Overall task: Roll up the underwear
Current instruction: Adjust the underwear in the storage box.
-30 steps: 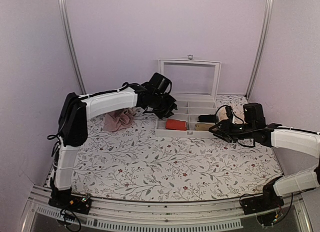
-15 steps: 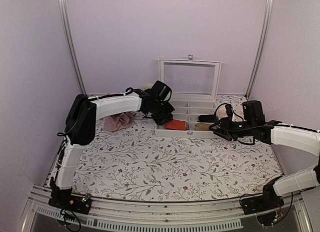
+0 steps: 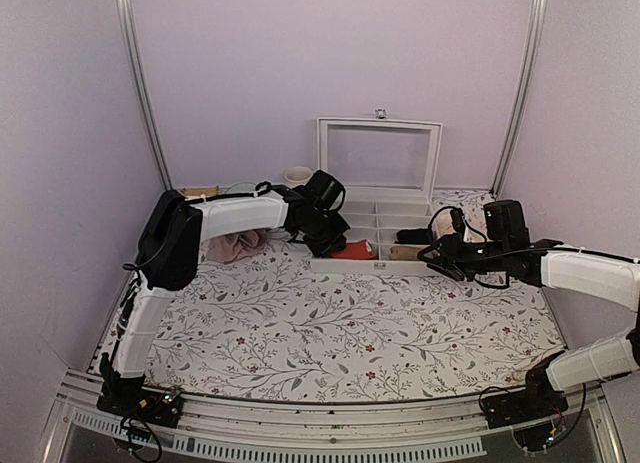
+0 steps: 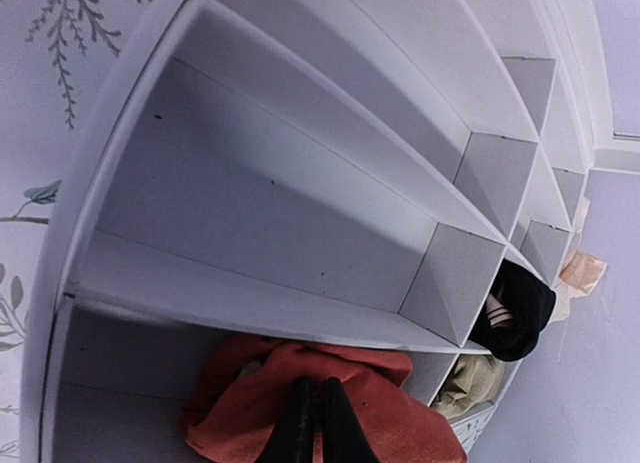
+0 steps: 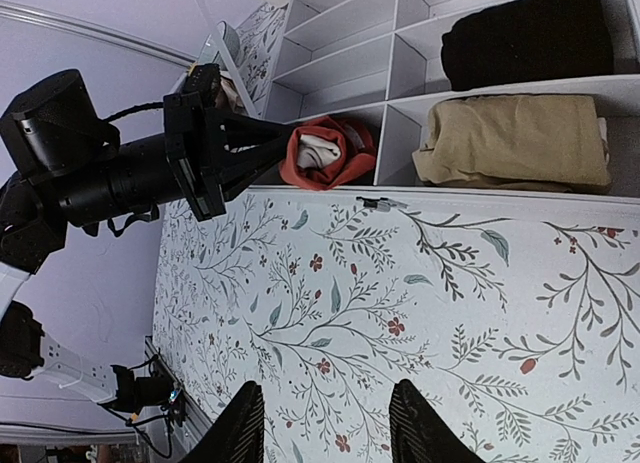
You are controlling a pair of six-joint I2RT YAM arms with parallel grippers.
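Note:
The red-orange underwear (image 3: 355,250) lies bunched in the front left compartment of the white organiser box (image 3: 345,266). A bit of cream shows inside the bundle (image 5: 325,153) in the right wrist view. My left gripper (image 3: 333,245) reaches into that compartment, shut. Its black fingertips (image 4: 318,415) are pressed together against the red fabric (image 4: 400,413), and I see no fold held between them. My right gripper (image 5: 328,391) is open and hovers over the floral table cover in front of the box (image 5: 480,195), with nothing between its fingers.
The box lid (image 3: 380,158) stands upright behind. A beige folded cloth (image 5: 515,143) and a black one (image 5: 530,38) fill compartments to the right. A dusty-pink cloth (image 3: 237,245) lies left of the box, and a small white cup (image 3: 297,174) stands at the back.
My left gripper has closed and come down, into the compartment and onto the underwear. The right arm has barely moved.

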